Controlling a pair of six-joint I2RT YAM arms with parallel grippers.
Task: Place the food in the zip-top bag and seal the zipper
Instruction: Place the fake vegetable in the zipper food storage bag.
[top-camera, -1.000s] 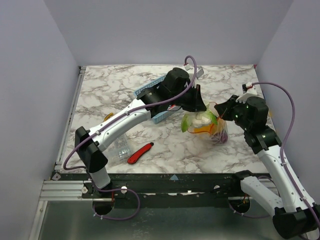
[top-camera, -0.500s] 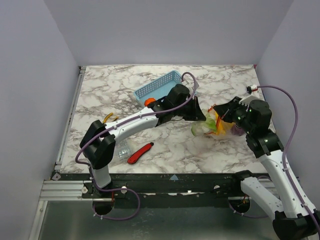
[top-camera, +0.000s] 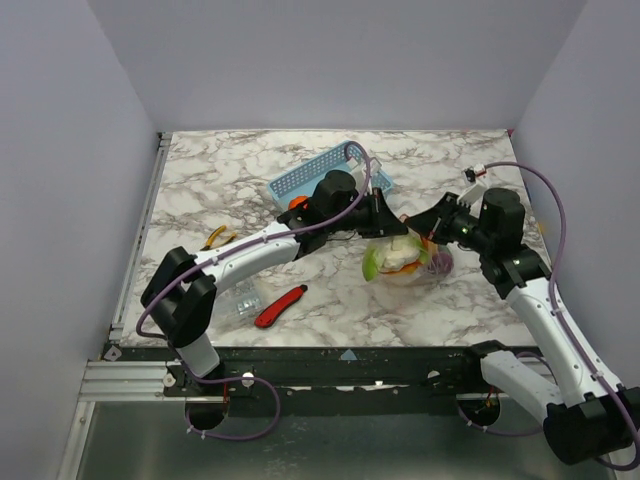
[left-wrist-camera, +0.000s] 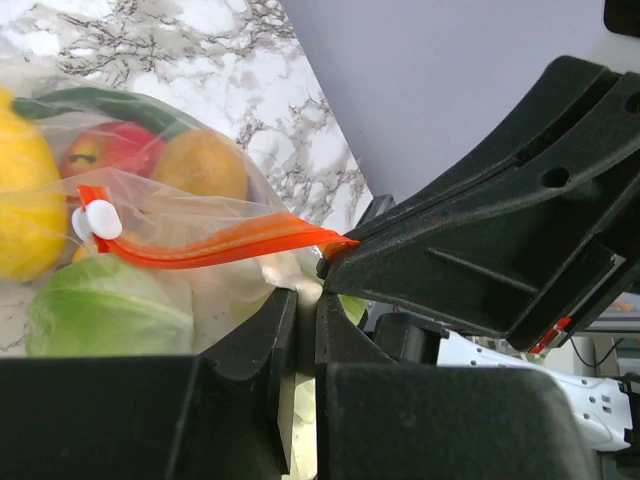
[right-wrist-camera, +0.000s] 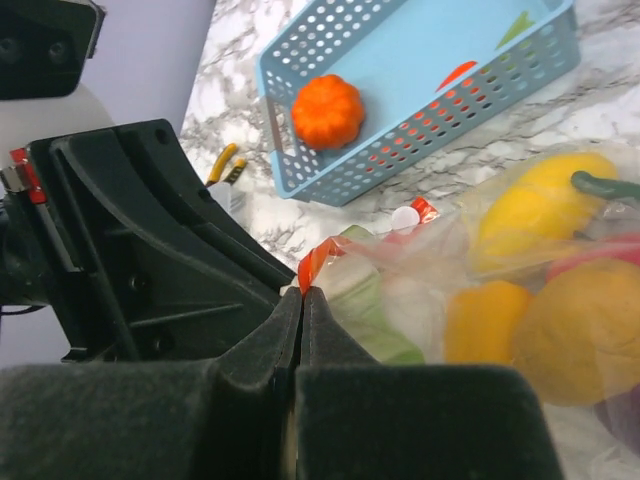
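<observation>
Bag back at mid-table, strung between both arms.
Since a moment ago I see the zip-top bag (top-camera: 403, 262) pulled leftward; my left gripper (left-wrist-camera: 305, 320) pinches its film, my right gripper (right-wrist-camera: 300, 298) pinches the zipper (left-wrist-camera: 220, 243) end. Most food (left-wrist-camera: 200, 165) is inside, but an orange piece (right-wrist-camera: 325, 110) sits in the blue basket (right-wrist-camera: 420, 60), so sealing looks premature.

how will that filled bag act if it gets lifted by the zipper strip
Likely floppy: the zip-top bag is thin film wrinkling around the food. Probably bottom-heavy, sagging below the zipper, since several pieces bulge inside. The strip may slip from the right gripper, which pinches only its end.
</observation>
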